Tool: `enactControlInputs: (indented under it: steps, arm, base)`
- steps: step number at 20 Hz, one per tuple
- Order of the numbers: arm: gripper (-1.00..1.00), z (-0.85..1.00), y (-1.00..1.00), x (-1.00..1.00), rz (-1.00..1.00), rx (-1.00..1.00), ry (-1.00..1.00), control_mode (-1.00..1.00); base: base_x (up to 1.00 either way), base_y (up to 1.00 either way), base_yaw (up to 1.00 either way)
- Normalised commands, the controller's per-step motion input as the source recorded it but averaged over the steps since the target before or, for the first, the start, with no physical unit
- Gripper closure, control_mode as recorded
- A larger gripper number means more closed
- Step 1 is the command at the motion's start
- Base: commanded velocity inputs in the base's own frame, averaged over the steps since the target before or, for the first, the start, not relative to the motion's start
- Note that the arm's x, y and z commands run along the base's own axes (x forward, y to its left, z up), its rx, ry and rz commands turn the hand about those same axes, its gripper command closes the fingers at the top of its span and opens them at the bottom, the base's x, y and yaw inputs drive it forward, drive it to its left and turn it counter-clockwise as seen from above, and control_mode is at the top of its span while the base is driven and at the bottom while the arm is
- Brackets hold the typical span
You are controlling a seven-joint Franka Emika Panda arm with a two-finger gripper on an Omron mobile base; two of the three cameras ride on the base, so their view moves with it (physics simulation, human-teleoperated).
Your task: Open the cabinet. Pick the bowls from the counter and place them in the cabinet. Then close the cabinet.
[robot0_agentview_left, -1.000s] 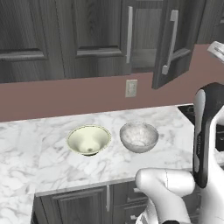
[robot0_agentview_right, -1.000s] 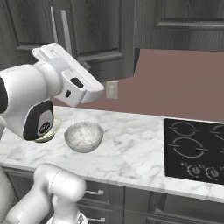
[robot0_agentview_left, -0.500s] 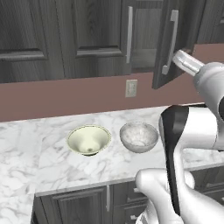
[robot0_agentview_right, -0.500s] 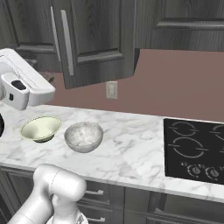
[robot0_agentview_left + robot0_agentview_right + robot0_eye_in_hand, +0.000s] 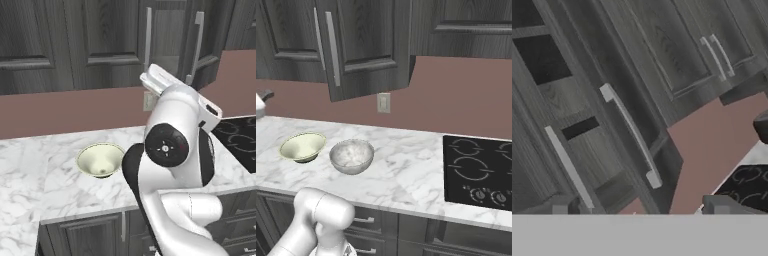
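Note:
The cabinet [image 5: 115, 35] has its right door [image 5: 366, 45] swung partly out over the counter [image 5: 406, 170]; the left door is shut. Its two silver bar handles [image 5: 630, 135] slant across the hand view. My gripper [image 5: 642, 207] is open, its fingertips [image 5: 562, 205] wide apart with nothing between them, facing the doors from a short way off. The cream bowl [image 5: 302, 146] and the marbled bowl [image 5: 351, 155] stand side by side on the counter. In the left base view the cream bowl [image 5: 100, 160] shows left of my arm, which hides the marbled one.
A black cooktop [image 5: 478, 170] lies in the counter to the right of the bowls. A wall outlet [image 5: 383, 102] sits on the brown backsplash under the open door. Low dark cabinets with short handles run below the counter's front edge.
The gripper went from shut to open and moved left past the right door's handle. The arm swung back from the door toward the middle, now hiding the marbled bowl on the left. The door stays ajar.

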Motion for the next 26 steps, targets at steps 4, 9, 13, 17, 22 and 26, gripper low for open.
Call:
enactControlInputs:
  steps: [4, 9, 13, 17, 22, 26]
  arm:
    - [-1.00, -0.08, 0.05, 0.53, -0.09, 0.00, -0.25, -1.00]
    - [-1.00, -0.08, -0.03, 0.75, -0.04, 0.00, -0.03, -1.00]
    - [-1.00, -0.10, 0.00, 0.80, 0.00, 0.00, 0.02, -1.00]
    - [-1.00, 0.00, -0.06, 0.51, 0.00, 0.01, 0.00, -1.00]
    - [-1.00, -0.01, -0.13, 0.41, 0.00, 0.02, 0.00, -1.00]
    - [-1.00, -0.02, -0.06, 0.45, 0.00, 0.00, 0.00, -1.00]
  base:
    - [0.00, 0.00, 0.00]
    - [0.00, 0.00, 0.00]
    - [0.00, 0.00, 0.00]
    - [0.00, 0.00, 0.00]
    - [0.00, 0.00, 0.00]
    - [0.00, 0.00, 0.00]
